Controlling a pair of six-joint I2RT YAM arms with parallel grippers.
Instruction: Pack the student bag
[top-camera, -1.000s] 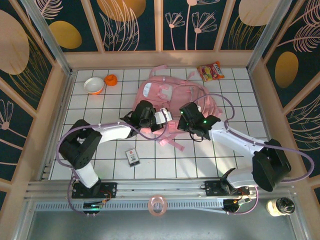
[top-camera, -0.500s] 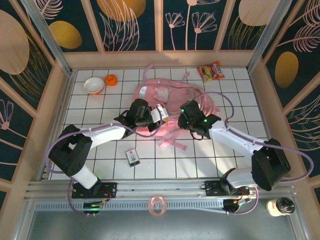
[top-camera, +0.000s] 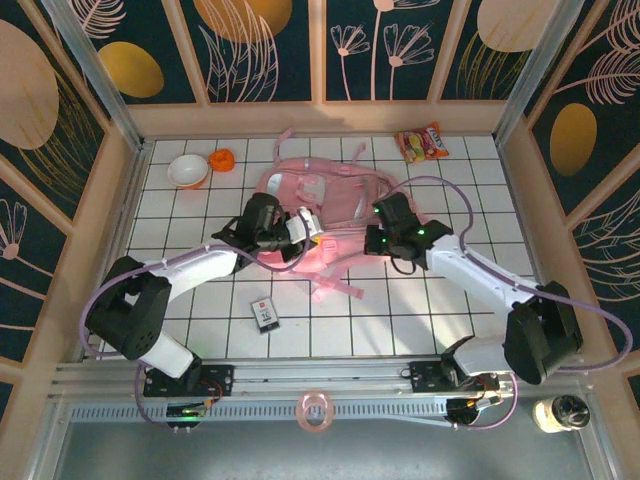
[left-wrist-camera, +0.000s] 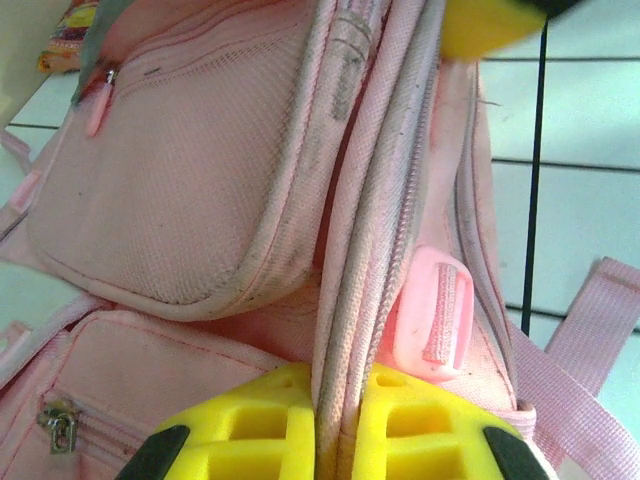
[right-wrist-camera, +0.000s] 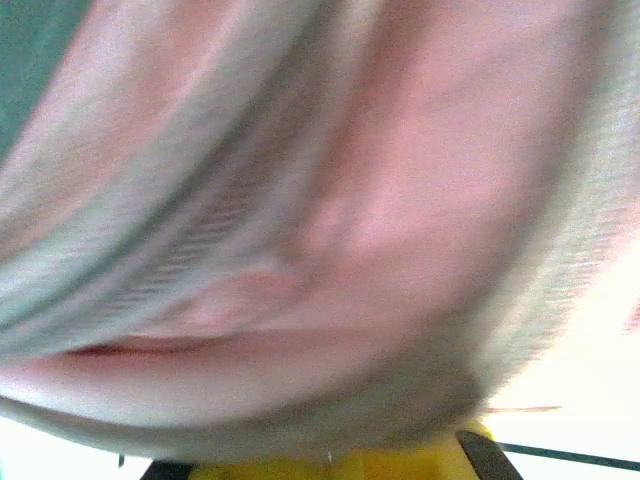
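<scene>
Left pincer (left-wrist-camera: 335, 425) grips the soft pale-pink student bag (left-wrist-camera: 170, 170); right pincer (top-camera: 382, 225), closed, sits against it. White-tiled bench (top-camera: 400, 310), dark floral wall panels (top-camera: 265, 60) around.

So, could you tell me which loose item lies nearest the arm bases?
The small dark box with a white label, lying nearer than the student bag; the bowl, orange piece and snack packet all lie at the far side.
</scene>
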